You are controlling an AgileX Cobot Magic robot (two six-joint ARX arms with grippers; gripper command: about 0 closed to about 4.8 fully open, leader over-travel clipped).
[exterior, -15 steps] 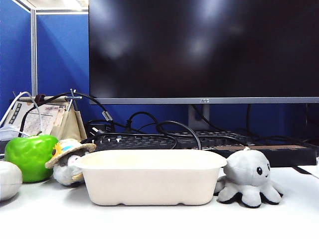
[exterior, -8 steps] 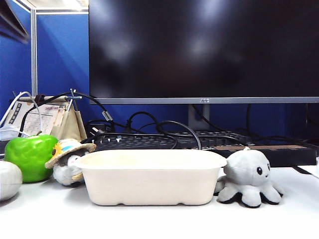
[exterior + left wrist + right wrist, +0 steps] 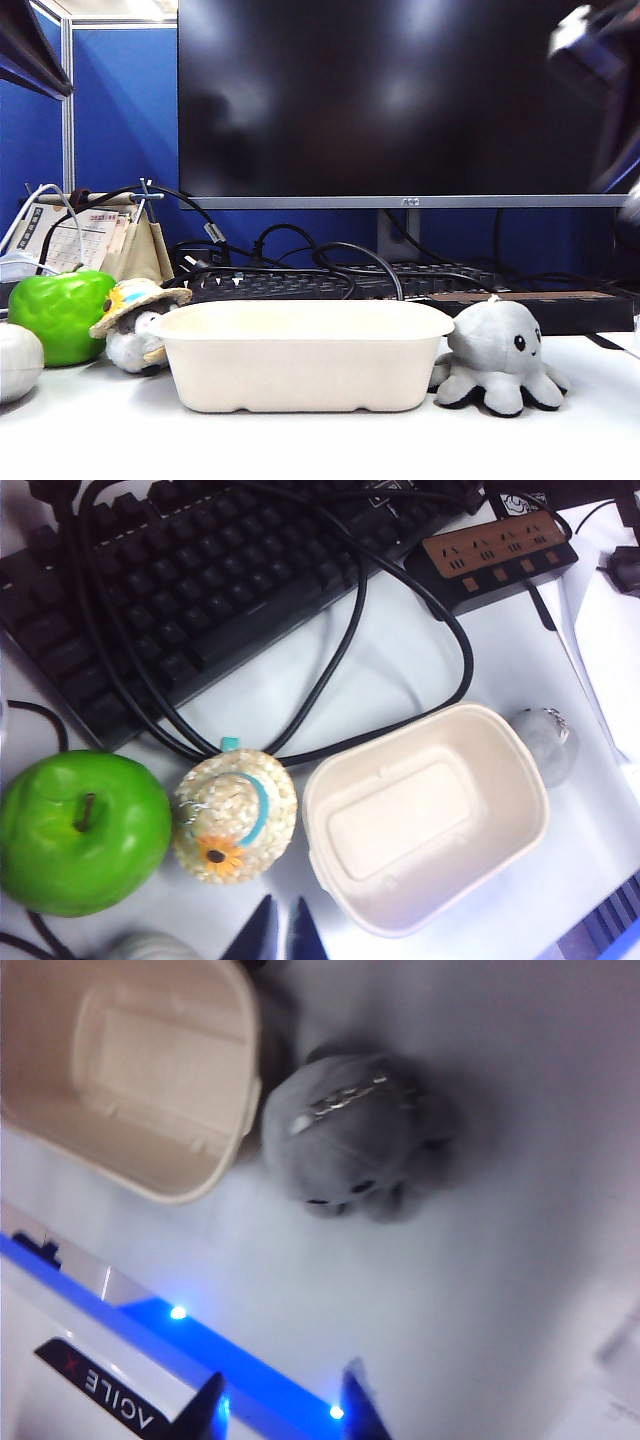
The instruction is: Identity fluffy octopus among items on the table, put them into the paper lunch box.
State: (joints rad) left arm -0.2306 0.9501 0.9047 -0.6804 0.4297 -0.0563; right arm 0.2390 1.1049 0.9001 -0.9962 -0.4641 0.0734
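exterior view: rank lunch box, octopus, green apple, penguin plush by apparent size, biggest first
1. paper lunch box, clearly the largest.
2. fluffy octopus and green apple look close in size, the octopus a little larger.
3. plush penguin, smallest, partly hidden behind the box.

A small grey fluffy octopus (image 3: pixel 497 357) with black bead eyes is seen sitting upright on the white bench (image 3: pixel 330 440), just beside the right end of the long, empty, off-white paper lunch box (image 3: pixel 305 355).
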